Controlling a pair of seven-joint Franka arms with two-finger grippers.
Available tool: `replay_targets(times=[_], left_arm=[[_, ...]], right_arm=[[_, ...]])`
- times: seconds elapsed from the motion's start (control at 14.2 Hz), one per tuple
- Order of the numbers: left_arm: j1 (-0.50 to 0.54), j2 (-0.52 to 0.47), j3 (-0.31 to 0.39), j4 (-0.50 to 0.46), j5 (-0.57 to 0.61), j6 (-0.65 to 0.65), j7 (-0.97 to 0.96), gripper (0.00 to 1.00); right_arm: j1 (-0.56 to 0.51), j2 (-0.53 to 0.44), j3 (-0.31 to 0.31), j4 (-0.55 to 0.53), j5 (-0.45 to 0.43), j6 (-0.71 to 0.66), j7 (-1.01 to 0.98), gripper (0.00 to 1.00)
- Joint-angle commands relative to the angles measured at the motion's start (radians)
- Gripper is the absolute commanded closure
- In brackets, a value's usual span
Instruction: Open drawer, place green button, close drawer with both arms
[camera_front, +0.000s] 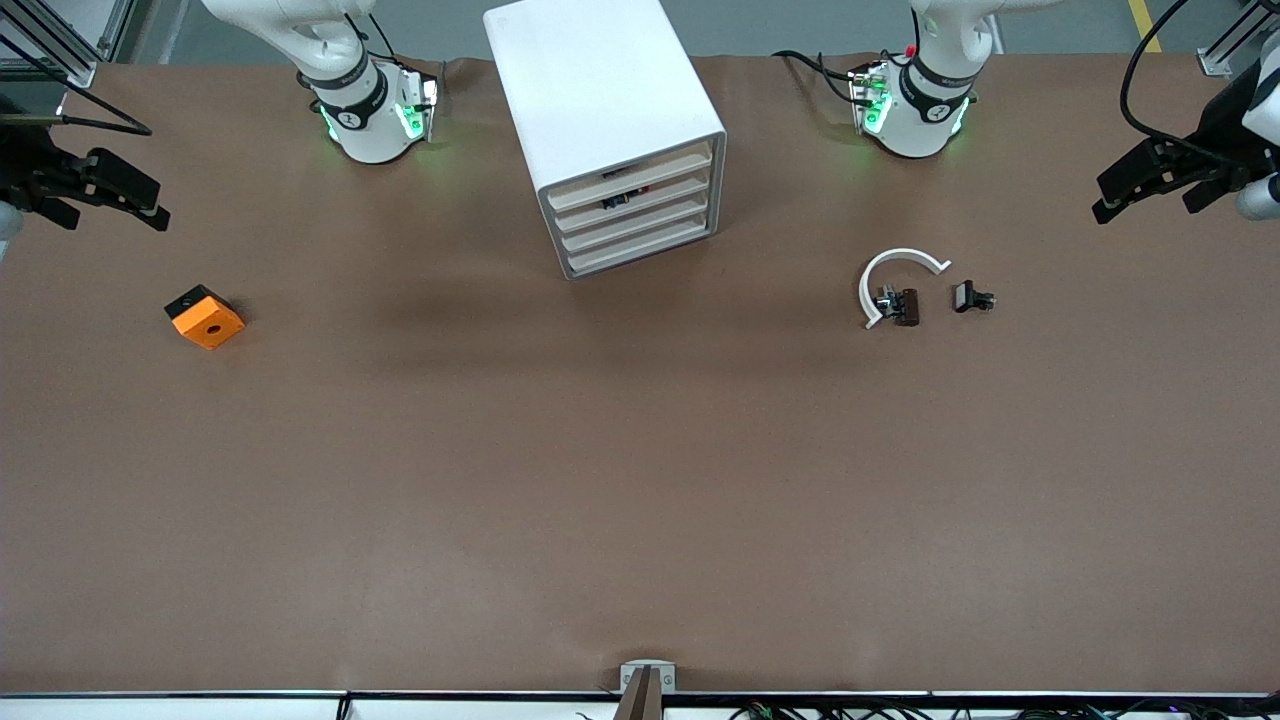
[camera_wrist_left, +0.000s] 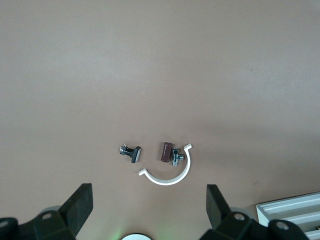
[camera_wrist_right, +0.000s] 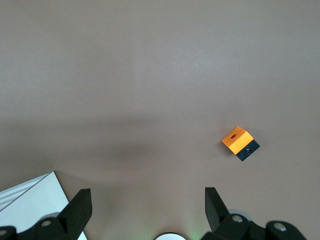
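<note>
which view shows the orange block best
The right wrist view: the orange block is large there, its top hole and black side clear. The front view shows it smaller, toward the right arm's end. The left wrist view misses it.

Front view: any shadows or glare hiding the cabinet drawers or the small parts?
Front view: even light, no glare; a soft dark shadow band lies on the table in front of the cabinet, drawer fronts readable. Left wrist view: white ring and black pieces sharp. Right wrist view: orange block sharp, faint shadow band.
</note>
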Motion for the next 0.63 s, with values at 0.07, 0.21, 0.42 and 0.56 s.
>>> replay_targets(times=[0.07,0.21,0.42,0.56], left_arm=[[0.016,-0.017,-0.007,-0.010,0.007,-0.028,0.023,0.00],[0.019,-0.017,-0.003,-0.010,0.009,-0.032,0.023,0.00],[0.016,-0.017,-0.007,-0.005,0.015,-0.037,0.021,0.00],[0.015,-0.008,-0.007,0.003,0.024,-0.042,0.032,0.00]], right_arm=[[0.006,-0.010,-0.001,0.005,-0.006,-0.002,0.010,0.00],[0.006,-0.010,-0.001,0.005,-0.006,-0.002,0.010,0.00],[0.006,-0.010,-0.001,0.005,-0.006,-0.002,0.010,0.00],[0.006,-0.010,-0.001,0.005,-0.006,-0.002,0.010,0.00]])
